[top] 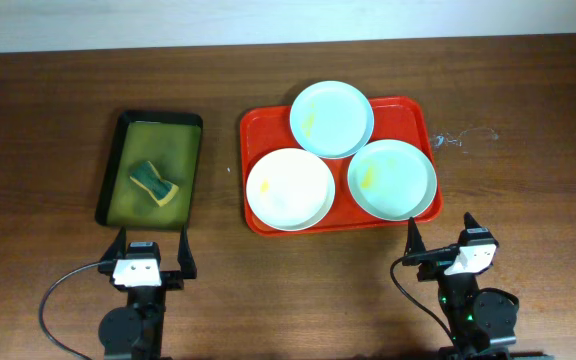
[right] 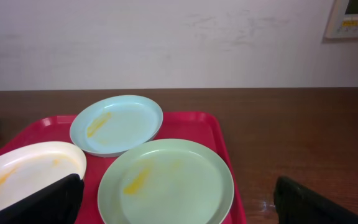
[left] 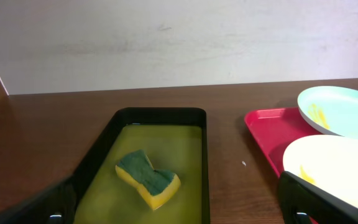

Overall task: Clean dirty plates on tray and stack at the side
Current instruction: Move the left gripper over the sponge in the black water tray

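The red tray [top: 258, 130] lies at the table's middle and holds three plates. A pale mint plate [top: 332, 118] with a yellow smear sits at the tray's far edge. A cream-white plate [top: 290, 188] sits front left, with a yellow smear. A second mint plate [top: 393, 178] sits front right, also smeared. My left gripper [top: 151, 250] is open and empty, near the table's front, below the dark tray. My right gripper [top: 441, 238] is open and empty, just in front of the red tray's right corner. In the right wrist view the front mint plate [right: 166, 182] lies between the fingers' line of sight.
A small dark tray [top: 118, 150] with a greenish inside lies at the left and holds a yellow and green sponge [top: 155, 183]; the sponge also shows in the left wrist view [left: 148, 178]. A small wet smear [top: 463, 137] marks the table right of the red tray.
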